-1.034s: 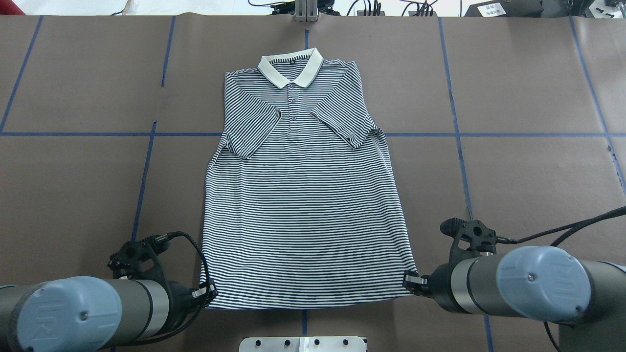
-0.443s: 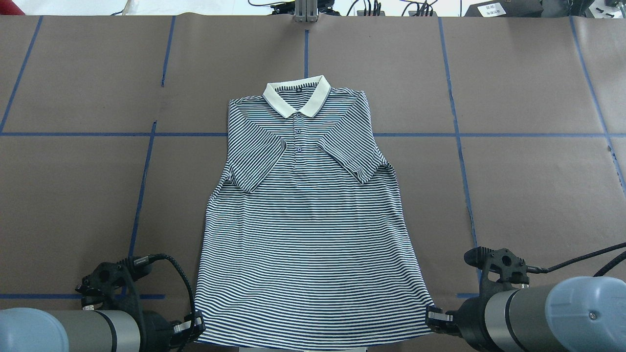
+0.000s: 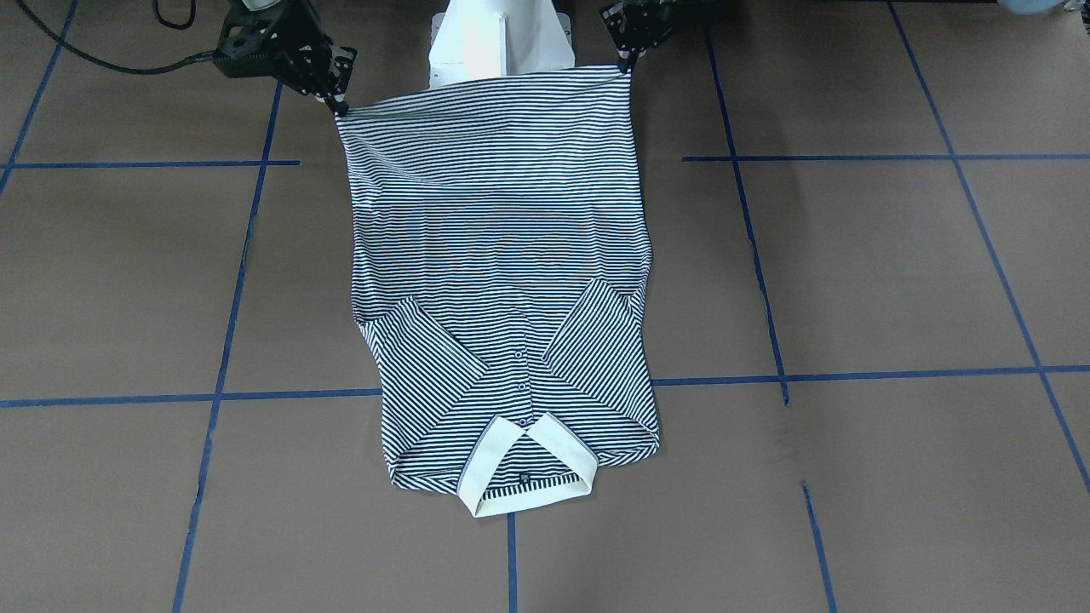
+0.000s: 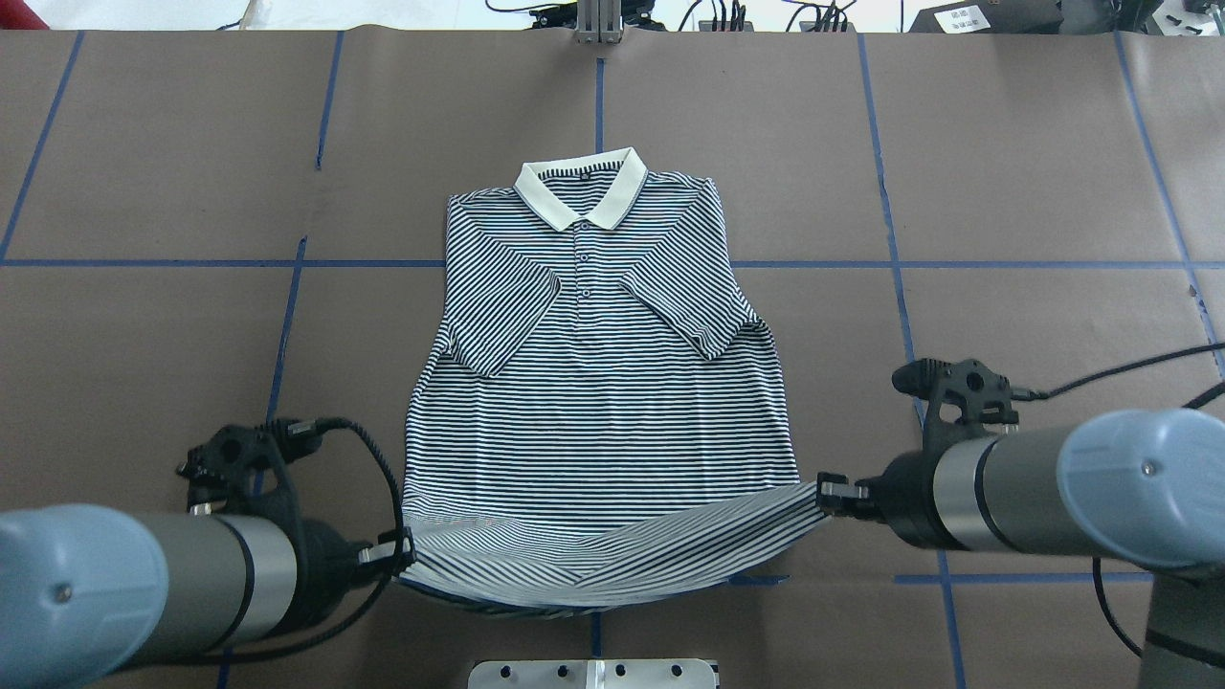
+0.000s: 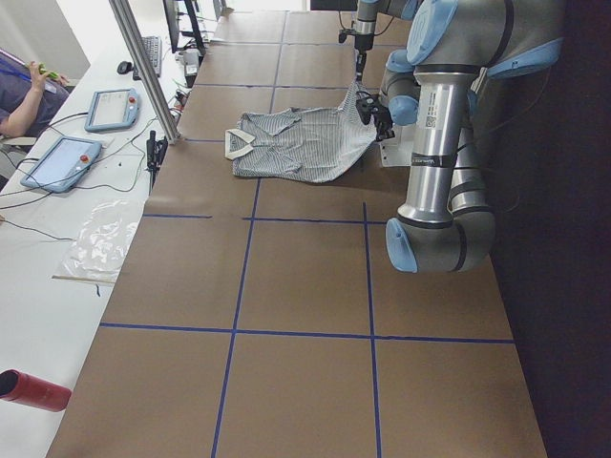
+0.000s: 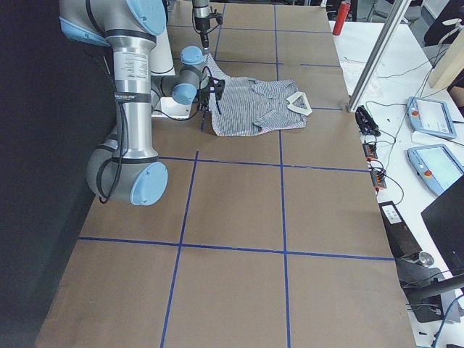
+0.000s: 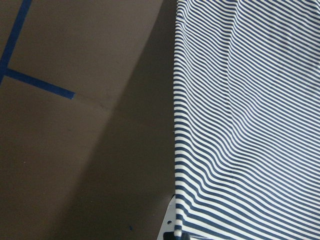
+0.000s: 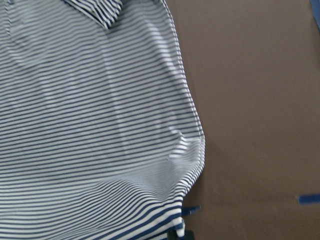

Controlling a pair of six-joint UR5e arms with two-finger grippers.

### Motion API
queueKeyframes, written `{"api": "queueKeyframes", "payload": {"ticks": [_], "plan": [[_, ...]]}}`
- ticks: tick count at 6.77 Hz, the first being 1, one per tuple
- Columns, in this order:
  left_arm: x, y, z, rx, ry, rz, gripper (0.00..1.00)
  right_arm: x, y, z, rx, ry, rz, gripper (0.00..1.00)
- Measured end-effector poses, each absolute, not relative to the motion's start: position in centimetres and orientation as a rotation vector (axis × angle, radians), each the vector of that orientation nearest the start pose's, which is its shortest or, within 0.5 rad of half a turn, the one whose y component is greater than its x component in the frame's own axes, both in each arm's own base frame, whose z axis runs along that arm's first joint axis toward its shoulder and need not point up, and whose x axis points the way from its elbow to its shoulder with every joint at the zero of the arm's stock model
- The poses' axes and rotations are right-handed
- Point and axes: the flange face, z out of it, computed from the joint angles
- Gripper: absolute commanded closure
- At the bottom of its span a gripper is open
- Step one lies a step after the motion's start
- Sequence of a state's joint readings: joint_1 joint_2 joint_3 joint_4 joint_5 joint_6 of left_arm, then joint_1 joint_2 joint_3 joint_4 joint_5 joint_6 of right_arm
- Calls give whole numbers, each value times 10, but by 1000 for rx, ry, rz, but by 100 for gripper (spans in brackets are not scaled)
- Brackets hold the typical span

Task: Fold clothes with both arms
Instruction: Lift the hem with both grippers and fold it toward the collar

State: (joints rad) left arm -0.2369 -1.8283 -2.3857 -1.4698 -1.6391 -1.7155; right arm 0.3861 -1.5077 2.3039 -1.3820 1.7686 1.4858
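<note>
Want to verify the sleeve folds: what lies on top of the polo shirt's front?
Both sleeves lie folded inward on the polo shirt, either side of the placket. The chest fabric beneath them is hidden.

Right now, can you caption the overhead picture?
Left gripper and right gripper hold up bottom corners of the striped shirt.

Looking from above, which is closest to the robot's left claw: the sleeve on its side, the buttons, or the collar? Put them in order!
From the left gripper, pinching the shirt's bottom corner:
1. Sleeve, folded in on that same side.
2. Buttons, down the shirt's middle.
3. Collar, at the far end.
</note>
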Motion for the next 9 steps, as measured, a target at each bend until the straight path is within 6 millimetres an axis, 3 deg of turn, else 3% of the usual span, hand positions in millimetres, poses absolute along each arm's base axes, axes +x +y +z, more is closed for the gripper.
{"api": "queueKeyframes", "payload": {"ticks": [3, 5, 7, 9], "plan": [[412, -362, 230, 134, 901, -376, 100, -417, -434, 272, 235, -920, 162, 100], [413, -418, 252, 175, 904, -423, 100, -429, -524, 268, 227, -876, 188, 100], [415, -474, 268, 219, 887, -458, 100, -434, -587, 267, 213, -875, 215, 100], [418, -522, 294, 256, 874, -479, 100, -437, -626, 281, 189, -873, 236, 100]]}}
